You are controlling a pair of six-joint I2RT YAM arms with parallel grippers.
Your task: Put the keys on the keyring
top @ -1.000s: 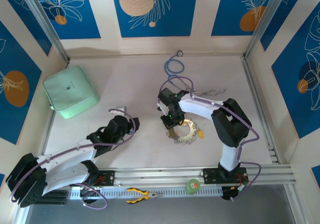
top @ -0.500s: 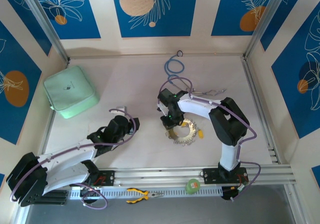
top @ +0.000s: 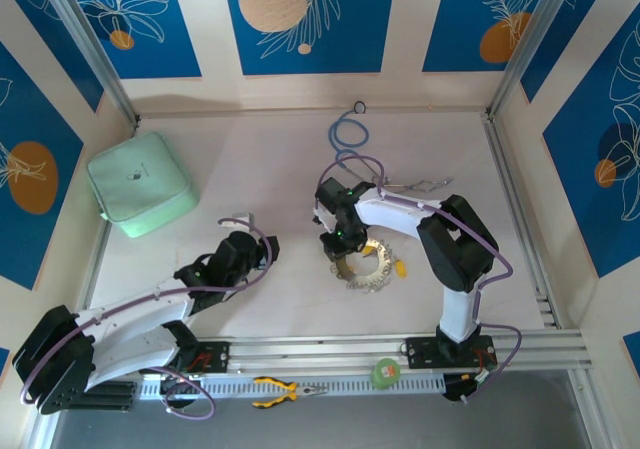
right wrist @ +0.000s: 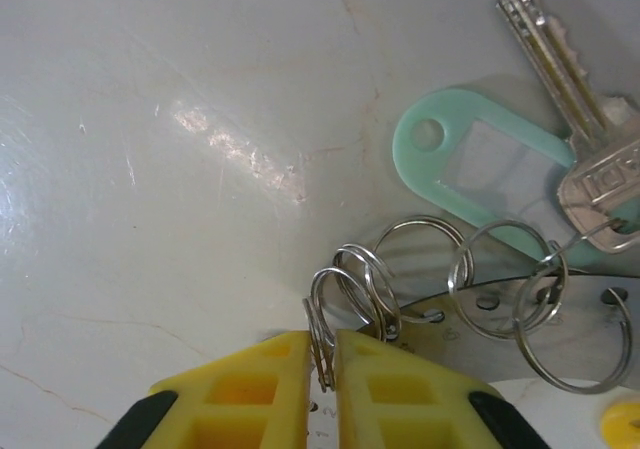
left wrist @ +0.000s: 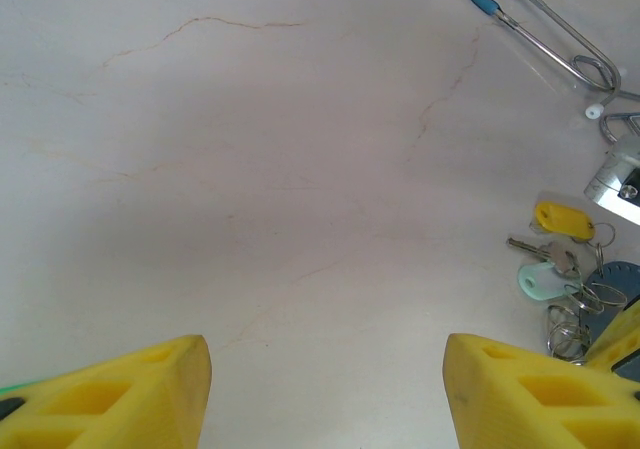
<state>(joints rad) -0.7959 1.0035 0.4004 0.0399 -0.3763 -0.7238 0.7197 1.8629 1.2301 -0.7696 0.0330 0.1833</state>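
1. While the left arm has kept its place over the last second, the right arm's elbow has edged slightly leftward in the overhead view. The right gripper [top: 337, 250] has crept with it along the left rim of the keyring [top: 372, 266].
2. That shift is small, and the keyring lies in nearly the same spot near the middle of the table. I judge this a fine adjustment of a grip not yet closed, with the threading step not yet finished.
3. Nearest the bases, the left arm stretches low and flat toward the table's middle. The left gripper [top: 240, 223] is well apart from the keyring, to its left. Its yellow fingers [left wrist: 120, 399] stand released over bare table, with nothing between them.
4. Farther out, the right arm is folded, its forearm reaching back to the left and its wrist pitched down. Its jaws are slightly open around a thin wire split ring [right wrist: 320, 334], one of a cluster at the keyring's perforated edge.
5. Just beyond that cluster, a green tag [right wrist: 480, 174] and a silvery key [right wrist: 560, 64] lie flat on the table.
6. Farthest off, a carabiner [top: 420, 183] and a blue looped tube [top: 348, 134] rest untouched.
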